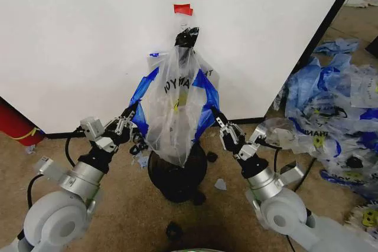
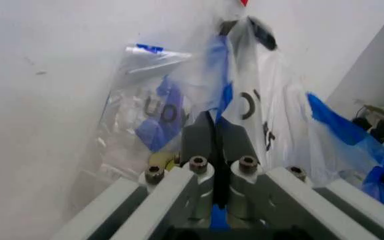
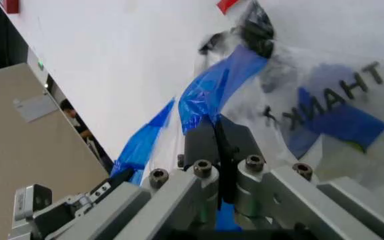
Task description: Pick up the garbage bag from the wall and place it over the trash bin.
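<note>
The garbage bag [image 1: 176, 107] hangs on the white wall [image 1: 82, 45], see-through with dark lettering, under a red tape piece [image 1: 183, 9] and a black knot [image 1: 187, 36]. Its bottom dangles just above the black wire-mesh trash bin [image 1: 177, 176] on the floor. My left gripper [image 1: 134, 114] is shut on the bag's left blue handle [image 1: 143, 91]. My right gripper [image 1: 216, 119] is shut on the right blue handle [image 1: 207, 95]. In the left wrist view the fingers [image 2: 199, 140] are pressed together on blue plastic, with the bag [image 2: 272, 115] just beyond. The right wrist view shows the fingers [image 3: 202, 142] pinching the blue handle [image 3: 212, 92].
A red cylinder [image 1: 15, 125] leans at the wall's left foot. A heap of similar plastic bags [image 1: 336, 104] covers the floor at right. Small black and blue scraps [image 1: 173, 228] lie around the bin. A black strip [image 1: 331, 19] edges the wall on the right.
</note>
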Controlling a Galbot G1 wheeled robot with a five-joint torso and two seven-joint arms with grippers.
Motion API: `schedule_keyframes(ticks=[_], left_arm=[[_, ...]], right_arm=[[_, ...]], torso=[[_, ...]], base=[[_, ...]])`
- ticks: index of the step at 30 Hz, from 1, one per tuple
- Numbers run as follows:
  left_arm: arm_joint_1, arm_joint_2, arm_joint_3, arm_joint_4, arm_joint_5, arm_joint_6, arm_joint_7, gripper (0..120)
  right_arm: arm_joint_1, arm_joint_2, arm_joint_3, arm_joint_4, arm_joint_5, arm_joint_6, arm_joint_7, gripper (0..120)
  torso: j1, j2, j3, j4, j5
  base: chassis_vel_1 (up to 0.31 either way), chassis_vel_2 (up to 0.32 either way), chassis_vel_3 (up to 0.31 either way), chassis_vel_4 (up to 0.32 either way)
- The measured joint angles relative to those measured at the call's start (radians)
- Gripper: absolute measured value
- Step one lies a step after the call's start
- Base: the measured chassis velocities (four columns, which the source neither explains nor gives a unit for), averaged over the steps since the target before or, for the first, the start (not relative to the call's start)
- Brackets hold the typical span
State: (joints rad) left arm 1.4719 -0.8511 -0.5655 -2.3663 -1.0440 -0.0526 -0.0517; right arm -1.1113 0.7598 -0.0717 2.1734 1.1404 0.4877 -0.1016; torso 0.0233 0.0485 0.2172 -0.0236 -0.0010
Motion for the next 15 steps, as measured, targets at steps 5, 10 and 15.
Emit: schedule_keyframes(ticks=[5,10,15], left_arm=[[0.017,-0.004,0.016,0.002,0.017,-0.006,-0.001,0],[0.023,-0.007,0.026,0.008,0.029,-0.011,-0.002,0],[0.032,-0.005,0.010,0.003,0.028,-0.015,-0.003,0]], right_arm=[[-0.068,0.004,0.009,0.003,-0.033,0.019,-0.003,0],[-0.109,0.007,0.017,0.003,-0.052,0.032,-0.010,0],[-0.123,0.008,0.026,0.012,-0.054,0.038,-0.021,0]], torso=[[0.000,0.000,0.000,0.0000,0.0000],[0.000,0.000,0.000,-0.0001,-0.0001],[0.000,0.000,0.000,-0.0002,-0.0001]], base=[[0.000,0.000,0.000,0.000],[0.000,0.000,0.000,0.000],[0.000,0.000,0.000,0.000]])
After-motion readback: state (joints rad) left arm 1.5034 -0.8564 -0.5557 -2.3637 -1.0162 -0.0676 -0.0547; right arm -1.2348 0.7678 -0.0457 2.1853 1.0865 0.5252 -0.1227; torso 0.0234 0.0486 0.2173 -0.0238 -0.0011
